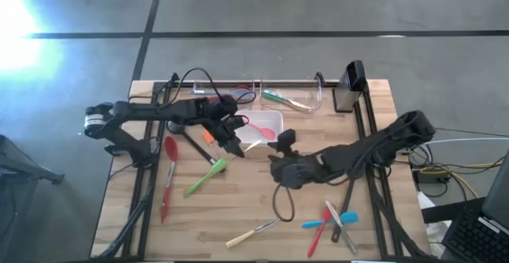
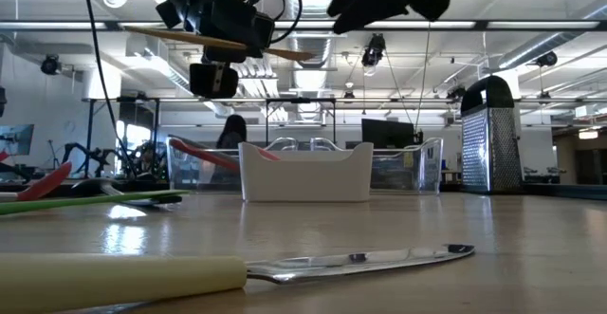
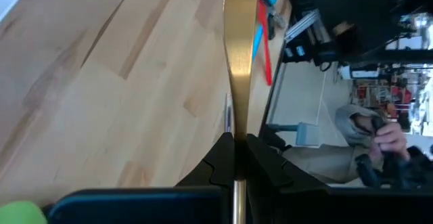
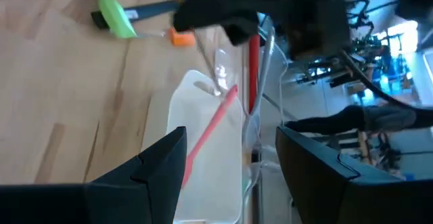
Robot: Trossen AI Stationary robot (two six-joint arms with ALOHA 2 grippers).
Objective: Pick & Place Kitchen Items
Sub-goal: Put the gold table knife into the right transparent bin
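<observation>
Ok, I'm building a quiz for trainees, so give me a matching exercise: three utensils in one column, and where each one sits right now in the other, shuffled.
Things:
1. wooden utensil
2. pink spoon
3. cream-handled knife

Places:
A. resting in the white dish
B. flat on the bare table, apart from the dish
C. clamped in the left pincer, off the table

Pairs: 1-C, 2-A, 3-B
</observation>
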